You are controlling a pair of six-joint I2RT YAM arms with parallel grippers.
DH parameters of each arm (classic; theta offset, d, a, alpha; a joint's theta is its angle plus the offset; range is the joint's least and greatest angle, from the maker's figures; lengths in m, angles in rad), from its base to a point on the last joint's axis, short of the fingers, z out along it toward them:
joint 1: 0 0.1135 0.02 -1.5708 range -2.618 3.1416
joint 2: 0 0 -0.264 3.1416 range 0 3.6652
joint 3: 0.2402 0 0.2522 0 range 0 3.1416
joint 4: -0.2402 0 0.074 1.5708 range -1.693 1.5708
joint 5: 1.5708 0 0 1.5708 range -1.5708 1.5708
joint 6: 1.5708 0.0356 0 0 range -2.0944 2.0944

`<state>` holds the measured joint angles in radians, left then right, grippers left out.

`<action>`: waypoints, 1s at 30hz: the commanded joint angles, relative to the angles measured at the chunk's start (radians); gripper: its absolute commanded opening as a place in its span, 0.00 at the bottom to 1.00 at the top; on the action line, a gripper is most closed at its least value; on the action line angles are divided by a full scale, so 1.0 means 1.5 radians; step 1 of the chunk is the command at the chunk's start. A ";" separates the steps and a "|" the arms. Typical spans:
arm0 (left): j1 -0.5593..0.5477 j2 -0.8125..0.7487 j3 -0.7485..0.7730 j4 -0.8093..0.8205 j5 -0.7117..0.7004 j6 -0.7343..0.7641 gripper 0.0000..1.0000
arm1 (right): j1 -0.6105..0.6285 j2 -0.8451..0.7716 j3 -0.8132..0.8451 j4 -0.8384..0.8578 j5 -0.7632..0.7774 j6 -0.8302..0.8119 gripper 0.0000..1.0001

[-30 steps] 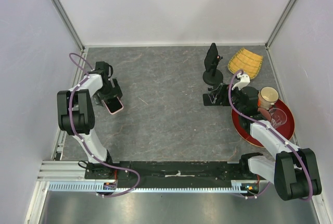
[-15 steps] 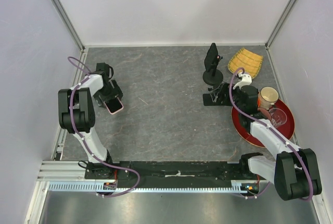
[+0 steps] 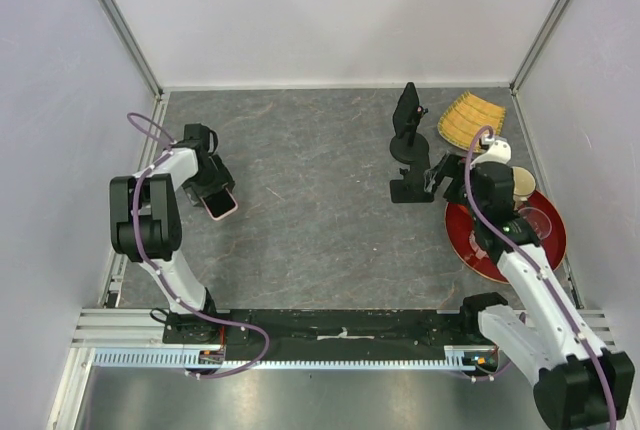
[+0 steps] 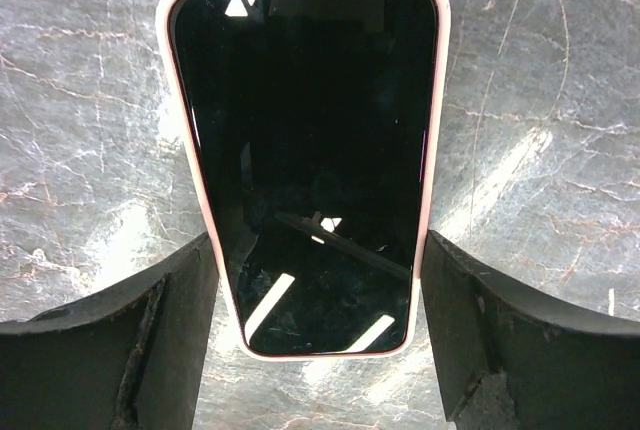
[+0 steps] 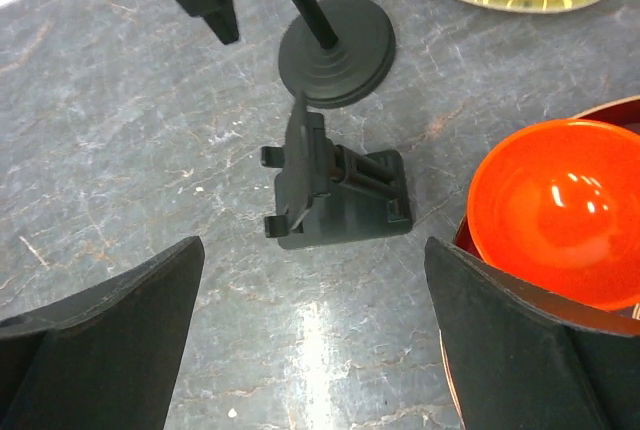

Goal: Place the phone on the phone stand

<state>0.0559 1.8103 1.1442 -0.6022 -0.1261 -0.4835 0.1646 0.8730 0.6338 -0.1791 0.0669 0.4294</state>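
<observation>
The phone (image 4: 305, 150), black-screened in a pink case, lies flat on the grey table at the left (image 3: 222, 203). My left gripper (image 4: 318, 250) straddles its near end, and the fingers (image 4: 180, 320) press against both long edges. The phone stand (image 5: 335, 190), a small black folding one, sits at the right (image 3: 410, 188). My right gripper (image 5: 312, 250) hovers just above and beside it (image 3: 440, 178), wide open with nothing between the fingers.
A tall black holder on a round base (image 3: 407, 140) stands just behind the folding stand. A yellow woven plate (image 3: 472, 118) lies at the back right. A red tray (image 3: 490, 260) under my right arm carries an orange bowl (image 5: 560, 210), a paper cup (image 3: 518, 185) and a clear glass (image 3: 533, 222).
My left gripper's jaws have closed in onto the phone's sides. My right arm has lifted and its wrist has swung right, with the open gripper still pointing at the folding stand.
</observation>
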 commanded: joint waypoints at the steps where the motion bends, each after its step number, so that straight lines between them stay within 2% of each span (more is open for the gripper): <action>1: 0.003 -0.045 -0.044 0.027 0.080 -0.038 0.02 | 0.032 -0.084 0.075 -0.080 0.055 -0.017 0.98; 4: 0.003 -0.089 -0.061 0.050 0.143 -0.053 0.02 | 0.079 -0.096 0.115 -0.082 0.046 -0.024 0.98; 7: 0.003 -0.126 -0.084 0.084 0.210 -0.079 0.02 | 0.161 -0.059 0.134 -0.043 0.030 -0.028 0.98; 8: 0.003 -0.134 -0.088 0.090 0.223 -0.086 0.02 | 0.217 -0.027 0.137 -0.034 0.031 -0.025 0.98; 10: 0.004 -0.152 -0.100 0.113 0.259 -0.103 0.02 | 0.273 0.009 0.139 0.014 0.043 -0.012 0.98; 11: 0.003 -0.171 -0.104 0.121 0.285 -0.108 0.02 | 0.333 0.039 0.134 0.040 0.050 -0.008 0.98; 14: 0.004 -0.203 -0.120 0.147 0.317 -0.133 0.02 | 0.447 0.109 0.102 0.191 0.102 0.013 0.98; 15: 0.004 -0.211 -0.128 0.155 0.339 -0.139 0.02 | 0.472 0.133 0.095 0.272 0.110 0.023 0.98; 18: 0.006 -0.236 -0.145 0.187 0.395 -0.172 0.02 | 0.556 0.247 0.083 0.427 0.143 0.061 0.91; 20: 0.008 -0.250 -0.163 0.218 0.429 -0.206 0.02 | 0.613 0.335 0.096 0.481 0.198 0.055 0.88; 24: 0.007 -0.294 -0.248 0.277 0.497 -0.315 0.02 | 0.657 0.419 0.118 0.584 0.231 0.031 0.87; 25: 0.007 -0.311 -0.261 0.286 0.507 -0.356 0.02 | 0.659 0.431 0.130 0.588 0.235 0.031 0.88; 30: 0.007 -0.379 -0.306 0.289 0.520 -0.428 0.02 | 0.675 0.486 0.138 0.617 0.248 0.023 0.91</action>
<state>0.0620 1.3499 0.7071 -0.2691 0.5510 -0.9485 1.1603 1.5753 0.7891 0.5674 0.3672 0.4812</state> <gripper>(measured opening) 0.801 0.897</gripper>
